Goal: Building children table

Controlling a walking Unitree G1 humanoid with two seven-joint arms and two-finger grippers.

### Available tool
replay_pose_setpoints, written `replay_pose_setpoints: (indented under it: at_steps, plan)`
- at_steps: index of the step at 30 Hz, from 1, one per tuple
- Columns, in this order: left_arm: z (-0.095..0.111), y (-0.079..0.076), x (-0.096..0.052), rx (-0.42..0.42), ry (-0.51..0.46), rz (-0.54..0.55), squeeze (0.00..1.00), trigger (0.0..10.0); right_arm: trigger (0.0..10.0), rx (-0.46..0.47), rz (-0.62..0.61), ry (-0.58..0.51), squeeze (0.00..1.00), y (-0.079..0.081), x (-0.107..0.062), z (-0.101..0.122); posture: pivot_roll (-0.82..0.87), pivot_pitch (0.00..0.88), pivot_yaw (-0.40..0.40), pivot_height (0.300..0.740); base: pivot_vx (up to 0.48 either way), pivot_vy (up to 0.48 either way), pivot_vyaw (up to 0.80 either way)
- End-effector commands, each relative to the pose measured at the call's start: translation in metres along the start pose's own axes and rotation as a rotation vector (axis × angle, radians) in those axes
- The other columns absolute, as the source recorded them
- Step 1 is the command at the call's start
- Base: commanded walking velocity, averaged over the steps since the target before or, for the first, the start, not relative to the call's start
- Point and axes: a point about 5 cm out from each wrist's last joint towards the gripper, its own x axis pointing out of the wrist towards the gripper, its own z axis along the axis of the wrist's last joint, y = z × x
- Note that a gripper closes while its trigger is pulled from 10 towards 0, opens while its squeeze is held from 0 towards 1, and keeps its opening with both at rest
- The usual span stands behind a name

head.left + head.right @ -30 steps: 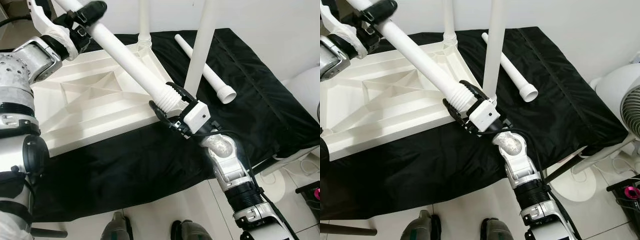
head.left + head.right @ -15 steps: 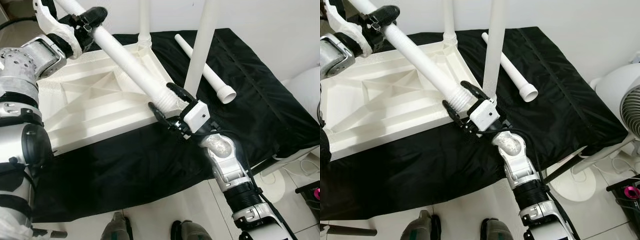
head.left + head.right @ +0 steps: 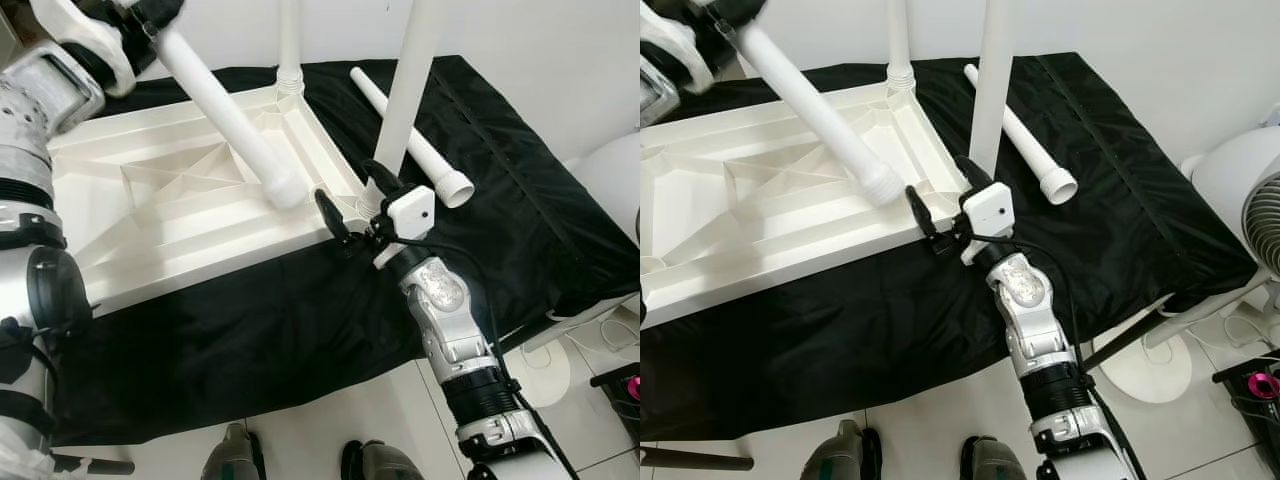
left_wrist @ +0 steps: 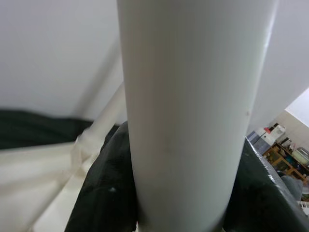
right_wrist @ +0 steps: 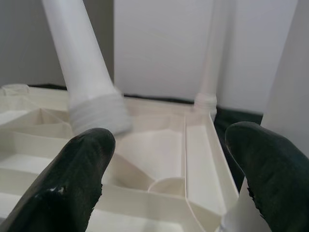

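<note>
Left gripper [image 3: 150, 12] is pinched around the top part of a white table leg [image 3: 232, 118], high up at the far left. That leg is held on a slant, and its ridged bottom end hangs just above the upside-down white table top [image 3: 150, 215], near the front right corner. Right gripper [image 3: 352, 200] is spread wide at that same corner, with nothing held between its black fingers [image 5: 79, 176]. The slanted leg's end is near the right gripper, a little to its left, and is not touched by it. Two more white legs [image 3: 410, 85] are stood upright in the table top's right side. One loose leg [image 3: 410, 140] is laid flat on the black cloth [image 3: 500, 200] behind the right gripper.
</note>
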Motion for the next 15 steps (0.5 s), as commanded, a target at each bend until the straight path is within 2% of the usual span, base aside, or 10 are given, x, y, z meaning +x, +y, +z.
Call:
replay_pose_setpoints:
  at_steps: [1,5,6,7,9,11,12,14,15]
  plan:
    - [0.008,-0.017,0.001,0.079,-0.034,-0.138,0.00,10.0,10.0,0.045,-0.013,0.028,0.00,0.002,0.006,0.001,-0.04,0.095,-0.006,0.740,0.000,0.000,0.00]
    - [0.008,-0.024,0.002,0.110,-0.054,-0.135,0.00,10.0,10.0,0.059,-0.011,0.052,0.00,0.005,0.010,0.002,-0.03,0.093,-0.011,0.740,0.000,0.000,0.00]
    - [0.000,-0.031,0.003,0.176,-0.057,-0.119,0.00,10.0,10.0,0.091,0.005,0.064,0.00,0.008,0.015,0.003,-0.03,0.091,-0.018,0.740,0.000,0.000,0.00]
    - [0.000,-0.031,0.003,0.176,-0.057,-0.119,0.00,10.0,10.0,0.091,0.005,0.064,0.00,0.008,0.015,0.003,-0.03,0.091,-0.018,0.740,0.000,0.000,0.00]
    - [-0.017,-0.046,0.005,0.257,-0.069,-0.111,0.00,10.0,10.0,0.118,0.035,0.075,0.00,0.013,0.021,0.005,-0.03,0.089,-0.027,0.740,0.000,0.000,0.00]
    - [-0.018,-0.048,0.006,0.255,-0.069,-0.112,0.00,10.0,10.0,0.113,0.037,0.073,0.00,0.014,0.022,0.006,-0.03,0.089,-0.027,0.740,0.000,0.000,0.00]
    - [-0.031,-0.056,0.007,0.302,-0.050,-0.120,0.00,10.0,10.0,0.075,0.052,0.048,0.00,0.015,0.025,0.009,-0.02,0.087,-0.033,0.740,0.000,0.000,0.00]
    - [-0.031,-0.056,0.007,0.302,-0.050,-0.120,0.00,10.0,10.0,0.075,0.052,0.048,0.00,0.015,0.025,0.009,-0.02,0.087,-0.033,0.740,0.000,0.000,0.00]
    - [-0.041,-0.065,0.008,0.352,-0.045,-0.132,0.00,10.0,10.0,0.055,0.055,0.049,0.00,0.016,0.028,0.010,-0.02,0.085,-0.039,0.740,0.000,0.000,0.00]
